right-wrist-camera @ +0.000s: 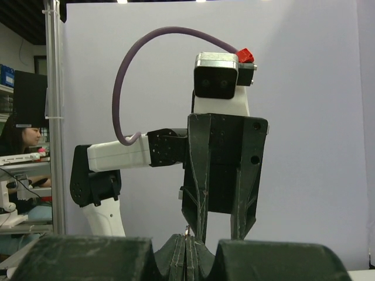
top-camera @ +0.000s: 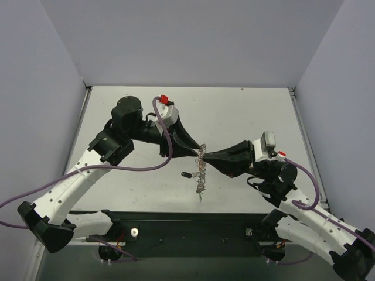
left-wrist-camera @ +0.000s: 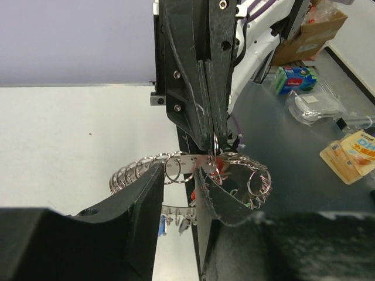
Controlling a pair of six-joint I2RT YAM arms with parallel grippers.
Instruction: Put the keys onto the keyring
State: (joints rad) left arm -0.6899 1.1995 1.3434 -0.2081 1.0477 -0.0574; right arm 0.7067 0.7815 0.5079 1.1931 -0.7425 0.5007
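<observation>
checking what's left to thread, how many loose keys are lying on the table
1: a dark-headed key on the table, just left of the keyring in the top view. More could be hidden beneath the arms.

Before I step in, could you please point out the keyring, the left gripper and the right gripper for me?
keyring (top-camera: 200, 172): top external view, middle of the silver cluster.
left gripper (top-camera: 196, 154): top external view, between its fingertips.
right gripper (top-camera: 207, 157): top external view, between its fingertips.
</observation>
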